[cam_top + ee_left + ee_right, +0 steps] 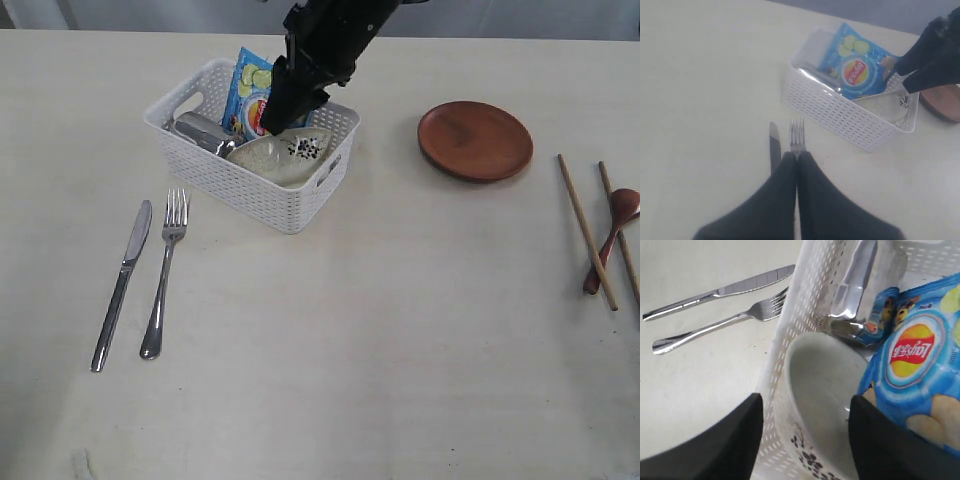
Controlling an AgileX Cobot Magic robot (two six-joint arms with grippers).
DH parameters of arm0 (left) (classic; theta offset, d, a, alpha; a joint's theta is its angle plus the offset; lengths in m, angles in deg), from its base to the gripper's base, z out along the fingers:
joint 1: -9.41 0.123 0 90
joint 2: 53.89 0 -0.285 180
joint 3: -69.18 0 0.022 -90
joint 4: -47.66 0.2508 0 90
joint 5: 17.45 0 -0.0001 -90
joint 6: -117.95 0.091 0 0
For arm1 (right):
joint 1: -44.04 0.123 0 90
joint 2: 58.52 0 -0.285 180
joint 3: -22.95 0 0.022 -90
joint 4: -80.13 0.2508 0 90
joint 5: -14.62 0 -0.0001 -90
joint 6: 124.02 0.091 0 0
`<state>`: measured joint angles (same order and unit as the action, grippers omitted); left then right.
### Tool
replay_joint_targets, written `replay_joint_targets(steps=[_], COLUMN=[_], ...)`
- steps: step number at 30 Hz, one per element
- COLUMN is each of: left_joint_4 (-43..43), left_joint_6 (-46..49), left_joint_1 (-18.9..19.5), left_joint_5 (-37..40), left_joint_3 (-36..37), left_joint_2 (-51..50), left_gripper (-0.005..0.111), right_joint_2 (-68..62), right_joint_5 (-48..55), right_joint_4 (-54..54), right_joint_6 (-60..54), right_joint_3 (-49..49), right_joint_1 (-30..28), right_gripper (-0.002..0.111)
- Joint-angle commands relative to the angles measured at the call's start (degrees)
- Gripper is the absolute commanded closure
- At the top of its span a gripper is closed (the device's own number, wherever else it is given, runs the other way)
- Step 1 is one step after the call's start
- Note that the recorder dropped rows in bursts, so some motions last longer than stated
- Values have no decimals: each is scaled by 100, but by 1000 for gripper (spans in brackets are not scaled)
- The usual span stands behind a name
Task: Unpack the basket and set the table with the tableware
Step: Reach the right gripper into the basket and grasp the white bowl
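The white basket stands on the table and holds a tilted off-white bowl, a steel cup lying on its side and a blue chip bag. My right gripper reaches down into the basket, open, its jaws straddling the bowl rim by the basket wall, with nothing gripped. The knife and fork lie side by side left of the basket. My left gripper hovers shut and empty, pointing toward the fork from the near side.
A brown plate sits right of the basket. Two chopsticks and a dark spoon lie near the right edge. The chip bag presses close to one right finger. The right arm hangs over the basket's far side.
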<state>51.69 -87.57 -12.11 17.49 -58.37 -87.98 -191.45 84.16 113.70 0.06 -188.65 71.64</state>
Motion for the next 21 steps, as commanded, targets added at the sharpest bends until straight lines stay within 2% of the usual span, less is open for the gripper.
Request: replay_joint_targets(steps=[1,4,8,11,12,15,21], left_joint_4=[-31,-31,-31,-31,-31,-31,-31], left_joint_6=[21,21,21,21,21,21,21], left_joint_1=[-37,-37,-37,-37,-37,-37,-37], left_joint_5=[-23,-23,-11,-11,-11,-11,-11], left_joint_3=[34,34,34,34,34,34,34], left_joint_2=[36,36,36,36,36,36,36], left_gripper=[107,107,107,107,107,107,107], right_joint_2=[27,5,-130,-235,-247,-246,-45], right_joint_5=[42,42,42,42,42,42,42], right_joint_4=[-316,-915,-973,-994,-994,-994,-979], right_joint_6=[-138,-140,-140,-140,-153,-247,-345], right_joint_3=[-35,-35,-35,-35,-35,-35,-35], right_joint_1=[226,407,458,458,458,458,458], right_gripper=[58,58,61,78,88,108,109])
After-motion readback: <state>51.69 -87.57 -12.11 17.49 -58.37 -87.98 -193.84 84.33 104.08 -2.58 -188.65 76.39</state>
